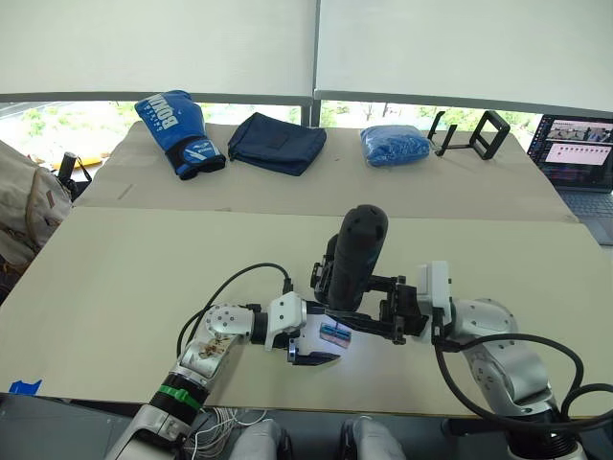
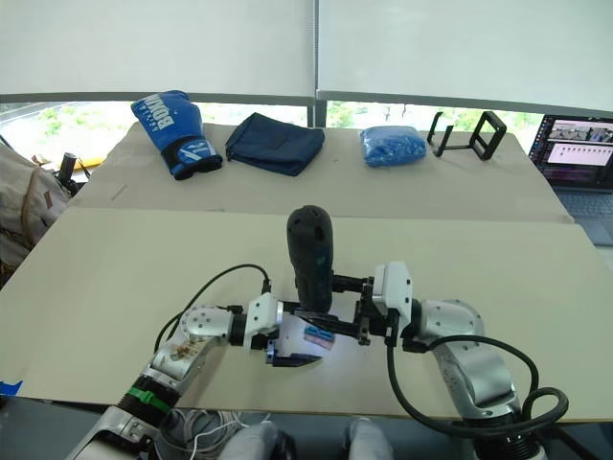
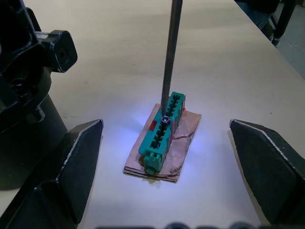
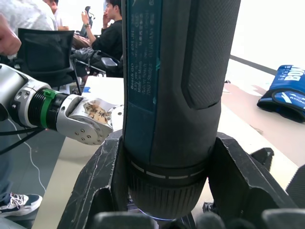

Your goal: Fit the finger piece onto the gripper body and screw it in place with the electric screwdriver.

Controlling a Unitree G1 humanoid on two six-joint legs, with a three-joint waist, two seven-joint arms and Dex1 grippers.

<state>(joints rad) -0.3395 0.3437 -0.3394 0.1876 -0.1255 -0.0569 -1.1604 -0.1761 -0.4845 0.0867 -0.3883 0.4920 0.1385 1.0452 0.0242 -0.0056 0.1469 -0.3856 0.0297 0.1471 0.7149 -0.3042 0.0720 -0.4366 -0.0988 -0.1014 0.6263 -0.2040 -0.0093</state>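
Right claw (image 4: 162, 191) holds electric screwdriver (image 1: 356, 255) upright, bit down.

A blue boxing glove (image 1: 179, 133) is lying at the far left of the back table (image 1: 326, 182). A dark blue pouch (image 1: 278, 142) is lying beside it, then a blue crumpled cloth (image 1: 394, 145) and a black stand (image 1: 471, 134). A laptop (image 1: 580, 153) is standing open at the far right. A green block on brown card (image 3: 163, 135) is sitting on the near table (image 1: 144, 259). People (image 4: 102, 33) are sitting in the background.

The electric screwdriver (image 1: 356, 257) is held upright in the right claw, bit on a small block (image 3: 162, 131).
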